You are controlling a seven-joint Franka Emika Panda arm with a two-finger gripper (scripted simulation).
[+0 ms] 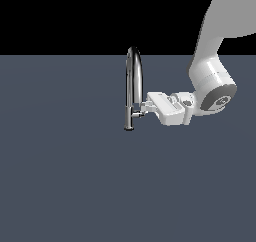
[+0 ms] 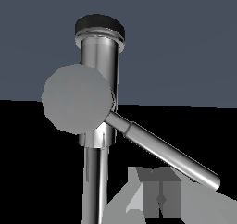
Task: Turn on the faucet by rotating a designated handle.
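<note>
Exterior view: the faucet (image 1: 133, 88) is seen upright mid-floor, with the gripper (image 1: 145, 107) brought in sideways against the stubby handle (image 1: 138, 114) on its lower stem. Whether the claw is spread or pinching cannot be told. The handle is judged rigid, slick chrome, best taken near its tip. Only the wrist view reveals its slim lever (image 2: 162, 149) and round cap (image 2: 77, 98).
</note>
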